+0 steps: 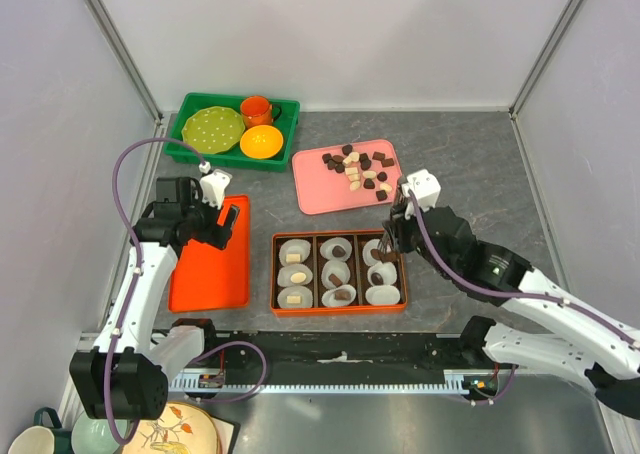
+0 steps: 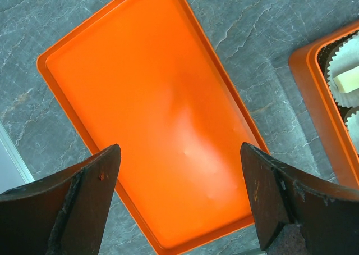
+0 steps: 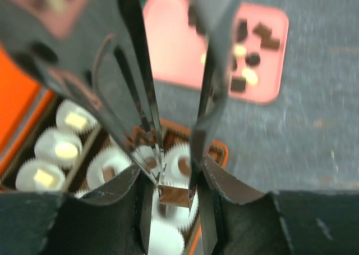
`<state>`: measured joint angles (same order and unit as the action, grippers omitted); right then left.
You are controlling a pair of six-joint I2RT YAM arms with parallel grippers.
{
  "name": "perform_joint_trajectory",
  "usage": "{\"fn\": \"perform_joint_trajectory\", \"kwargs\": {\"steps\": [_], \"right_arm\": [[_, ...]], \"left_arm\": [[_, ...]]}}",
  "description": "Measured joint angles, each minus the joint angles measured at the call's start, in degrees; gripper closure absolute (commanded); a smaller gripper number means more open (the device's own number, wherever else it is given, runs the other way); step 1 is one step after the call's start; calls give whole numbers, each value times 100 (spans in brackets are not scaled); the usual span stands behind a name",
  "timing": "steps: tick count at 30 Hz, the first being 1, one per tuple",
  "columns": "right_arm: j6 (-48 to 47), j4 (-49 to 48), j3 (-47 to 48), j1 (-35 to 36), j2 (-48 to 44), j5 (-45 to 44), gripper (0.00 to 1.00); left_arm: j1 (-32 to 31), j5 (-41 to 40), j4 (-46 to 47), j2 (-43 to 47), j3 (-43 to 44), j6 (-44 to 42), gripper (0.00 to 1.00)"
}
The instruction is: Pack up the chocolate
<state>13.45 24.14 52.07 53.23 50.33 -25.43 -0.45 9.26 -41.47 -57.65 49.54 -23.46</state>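
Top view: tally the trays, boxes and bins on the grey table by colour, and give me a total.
Orange: 2, the flat orange tray and the orange compartment box
Pink: 1, the pink tray
Green: 1, the green bin
Total: 4

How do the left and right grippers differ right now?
The left gripper has its jaws wide apart and holds nothing; the right gripper has its jaws pinched on a pair of tongs holding a small brown chocolate square. The left hangs over the flat orange rectangular tray; the right is over the orange compartment box of white paper cups. The left points down at a slant; the right points more sideways than down.
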Motion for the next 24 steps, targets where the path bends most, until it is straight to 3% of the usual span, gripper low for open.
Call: {"fn": "perform_joint_trajectory", "kwargs": {"steps": [4,9,24], "right_arm": [[439,883,-118,149,-415,15,69],[778,1318,-323,260,-581,212,69],[1126,1088,-739,614,-634,396,66]], "left_arm": [[0,11,0,0,0,0,6],[0,13,-2,-4,0,0,6],[0,13,-20,-37,17,2,6]]}}
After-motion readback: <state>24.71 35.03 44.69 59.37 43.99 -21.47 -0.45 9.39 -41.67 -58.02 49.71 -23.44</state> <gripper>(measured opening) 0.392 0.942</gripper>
